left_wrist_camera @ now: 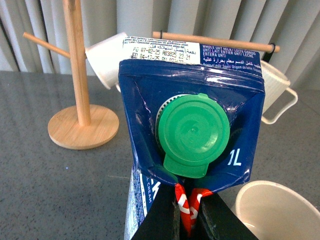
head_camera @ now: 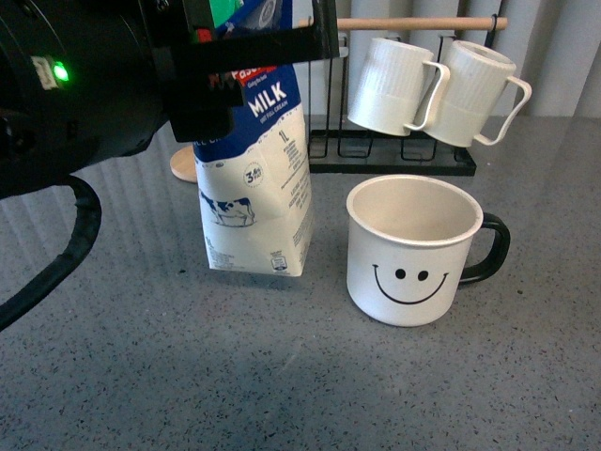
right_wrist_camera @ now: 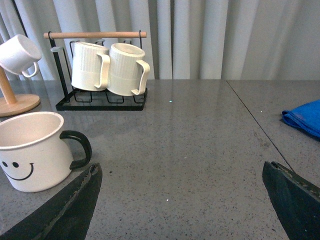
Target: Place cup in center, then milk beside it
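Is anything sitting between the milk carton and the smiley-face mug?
No. In the front view, only bare grey countertop separates the blue-and-white milk carton from the white smiley-face mug.

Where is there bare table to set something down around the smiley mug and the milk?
Bare: the near strip of table in front of milk and cup, and the stretch from the cup's handle to the blue cloth. Crowded: behind them, by the mug rack and wooden stand.

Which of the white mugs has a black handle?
The smiley-face cup standing beside the milk carton; the ribbed mugs on the rack have white handles.
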`<state>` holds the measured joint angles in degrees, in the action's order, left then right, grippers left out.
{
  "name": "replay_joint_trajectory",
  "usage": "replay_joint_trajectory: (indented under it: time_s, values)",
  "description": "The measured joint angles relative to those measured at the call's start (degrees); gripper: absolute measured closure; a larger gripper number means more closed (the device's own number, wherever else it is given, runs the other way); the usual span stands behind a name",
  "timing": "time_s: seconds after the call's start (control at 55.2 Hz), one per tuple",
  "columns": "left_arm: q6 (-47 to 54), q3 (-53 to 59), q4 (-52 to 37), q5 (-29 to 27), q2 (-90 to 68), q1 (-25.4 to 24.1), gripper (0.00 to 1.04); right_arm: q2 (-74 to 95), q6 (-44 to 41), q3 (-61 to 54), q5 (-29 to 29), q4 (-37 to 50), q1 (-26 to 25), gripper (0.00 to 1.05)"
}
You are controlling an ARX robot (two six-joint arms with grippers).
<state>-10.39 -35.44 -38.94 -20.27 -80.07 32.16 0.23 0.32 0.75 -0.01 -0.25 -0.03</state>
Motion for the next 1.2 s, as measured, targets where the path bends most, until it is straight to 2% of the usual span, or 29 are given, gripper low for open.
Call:
replay_joint_trajectory:
  time_s: [0.362,1.196]
  values:
    - [-1.9,-0.37,-2.25,-4.04,-4.96,2.27,1.02,0.02,0.0,0.0,0.0,0.0,0.0,0.07]
    - [-4.83,-1.97,-2.34,-6.97,-8.13,4.57,1.02,0.0,0.0,0.0,0.0,0.0,0.0,0.07]
